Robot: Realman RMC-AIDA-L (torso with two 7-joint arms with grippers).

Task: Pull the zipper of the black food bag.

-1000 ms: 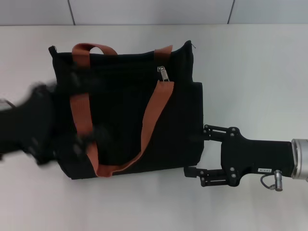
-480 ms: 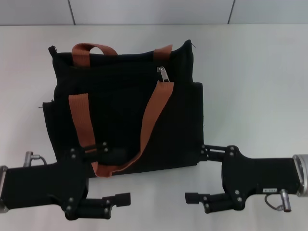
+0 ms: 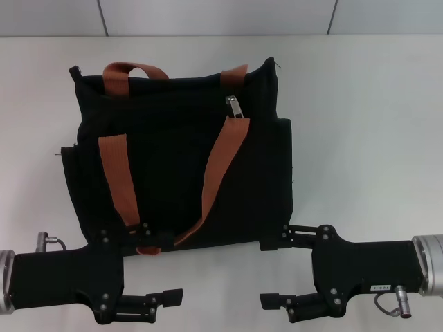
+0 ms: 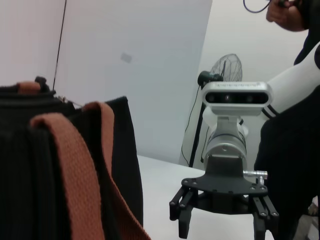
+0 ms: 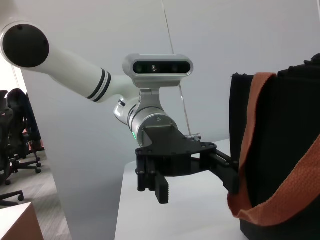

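The black food bag (image 3: 173, 166) with orange-brown strap handles (image 3: 220, 166) stands on the white table; it also shows in the left wrist view (image 4: 30, 180) and the right wrist view (image 5: 285, 135). The silver zipper pull (image 3: 235, 106) lies on the bag's top, toward its far right. My left gripper (image 3: 160, 266) is open and empty at the bag's near left edge, one finger beside the strap loop; it shows in the right wrist view (image 5: 195, 187). My right gripper (image 3: 270, 272) is open and empty just off the bag's near right corner, also in the left wrist view (image 4: 220, 225).
The white table (image 3: 360, 104) runs back to a pale wall. In the left wrist view a fan (image 4: 222, 72) and a person (image 4: 295, 125) stand beyond the table. Office chairs (image 5: 15, 140) show in the right wrist view.
My left arm has drawn back from the bag's left side to its near left edge. My right gripper has moved nearer to me and slightly left. The bag has not moved.
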